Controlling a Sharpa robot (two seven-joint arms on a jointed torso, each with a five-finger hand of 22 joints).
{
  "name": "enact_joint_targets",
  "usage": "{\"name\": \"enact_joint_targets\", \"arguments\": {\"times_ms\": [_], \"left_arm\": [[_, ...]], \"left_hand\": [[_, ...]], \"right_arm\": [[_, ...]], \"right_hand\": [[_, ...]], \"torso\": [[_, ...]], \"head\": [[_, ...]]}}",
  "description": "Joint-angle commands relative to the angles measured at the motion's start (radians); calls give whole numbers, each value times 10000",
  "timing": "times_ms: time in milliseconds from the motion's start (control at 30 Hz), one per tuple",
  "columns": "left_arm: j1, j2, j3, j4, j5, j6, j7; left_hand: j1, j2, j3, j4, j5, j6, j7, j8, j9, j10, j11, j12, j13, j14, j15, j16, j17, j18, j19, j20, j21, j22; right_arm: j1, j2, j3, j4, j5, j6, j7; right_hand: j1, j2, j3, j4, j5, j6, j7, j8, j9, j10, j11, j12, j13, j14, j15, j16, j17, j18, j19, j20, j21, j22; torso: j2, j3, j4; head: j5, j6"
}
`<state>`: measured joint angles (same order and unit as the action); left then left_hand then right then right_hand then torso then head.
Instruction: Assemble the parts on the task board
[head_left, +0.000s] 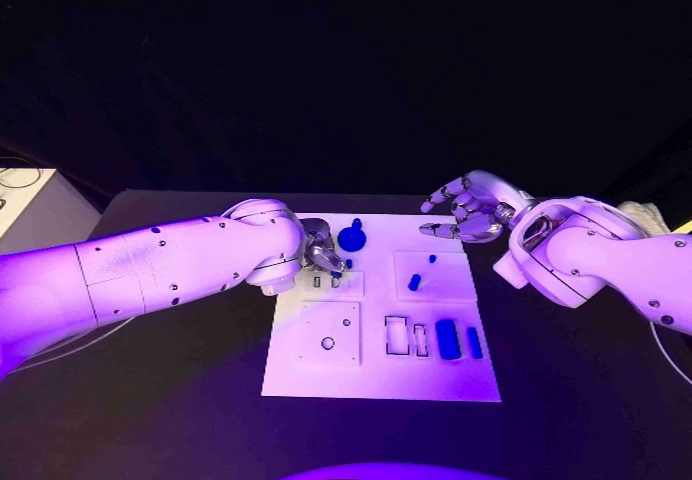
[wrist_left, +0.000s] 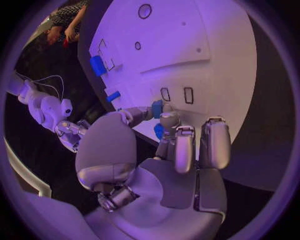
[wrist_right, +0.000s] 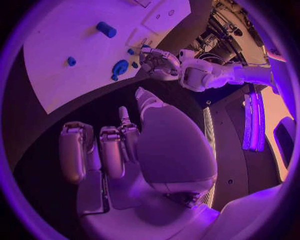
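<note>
Black table (head_left: 173, 400) carries the white board (head_left: 382, 385), a flat matte plate with raised square panels and cut-out slots, lying mid-table. Left hand (head_left: 320, 256) sits over the board's far-left part, near the far edge; in the left wrist view its fingertips (wrist_left: 167, 120) pinch a small blue peg (wrist_left: 157, 108) just above two narrow slots (wrist_left: 177, 94). Right hand (head_left: 469, 208) hovers at the board's far-right corner, fingers spread and loosely curled, holding nothing. Judged partly done: two blue bars (head_left: 449, 339) lie unplaced near the right edge and small pegs (head_left: 414, 282) stand in the right panel, while the rectangular slots beside them look empty. A rounded blue knob (head_left: 352, 238) rests at the far edge.
</note>
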<state>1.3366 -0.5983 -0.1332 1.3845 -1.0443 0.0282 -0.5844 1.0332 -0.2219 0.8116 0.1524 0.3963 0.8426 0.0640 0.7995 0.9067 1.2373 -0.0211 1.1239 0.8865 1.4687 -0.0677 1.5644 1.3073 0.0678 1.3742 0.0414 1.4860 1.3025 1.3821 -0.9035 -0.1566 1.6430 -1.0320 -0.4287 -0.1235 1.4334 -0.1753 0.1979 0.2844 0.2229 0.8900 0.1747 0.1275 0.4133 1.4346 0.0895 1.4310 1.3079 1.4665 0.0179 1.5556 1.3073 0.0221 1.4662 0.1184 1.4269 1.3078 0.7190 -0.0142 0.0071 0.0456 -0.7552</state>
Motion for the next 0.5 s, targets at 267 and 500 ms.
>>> {"name": "enact_joint_targets", "arguments": {"times_ms": [267, 500], "left_arm": [[-50, -67, -31, 152, -181, 137, 42], [-65, -133, -36, 181, -176, 197, 20]], "left_hand": [[42, 112, 1713, -1761, 62, 226, -146, -14, 13, 75, -15, 63, 8, 999, -72, 39, 2576, -95, 95, -5, 41, 14], [40, 103, 1743, -1779, 90, 246, -154, -16, 18, 94, -25, 68, 22, 1006, -82, 46, 2595, -100, 116, -15, 50, 38]], "right_arm": [[-14, 3, 1, -9, -66, 188, 63], [-20, 2, 1, -15, -67, 213, 56]], "right_hand": [[-72, -50, 69, 8, 64, -89, -4, 49, -17, -83, 6, -51, 1388, 921, -36, -46, 2212, 145, 305, -15, -56, 1646], [-72, -50, 69, 8, 64, -89, -4, 49, -17, -83, 6, -51, 1388, 921, -36, -46, 2212, 145, 305, -15, -56, 1646]], "torso": [[-2, -7, -1], [1, -19, 5]], "head": [[7, -42], [18, -37]]}}
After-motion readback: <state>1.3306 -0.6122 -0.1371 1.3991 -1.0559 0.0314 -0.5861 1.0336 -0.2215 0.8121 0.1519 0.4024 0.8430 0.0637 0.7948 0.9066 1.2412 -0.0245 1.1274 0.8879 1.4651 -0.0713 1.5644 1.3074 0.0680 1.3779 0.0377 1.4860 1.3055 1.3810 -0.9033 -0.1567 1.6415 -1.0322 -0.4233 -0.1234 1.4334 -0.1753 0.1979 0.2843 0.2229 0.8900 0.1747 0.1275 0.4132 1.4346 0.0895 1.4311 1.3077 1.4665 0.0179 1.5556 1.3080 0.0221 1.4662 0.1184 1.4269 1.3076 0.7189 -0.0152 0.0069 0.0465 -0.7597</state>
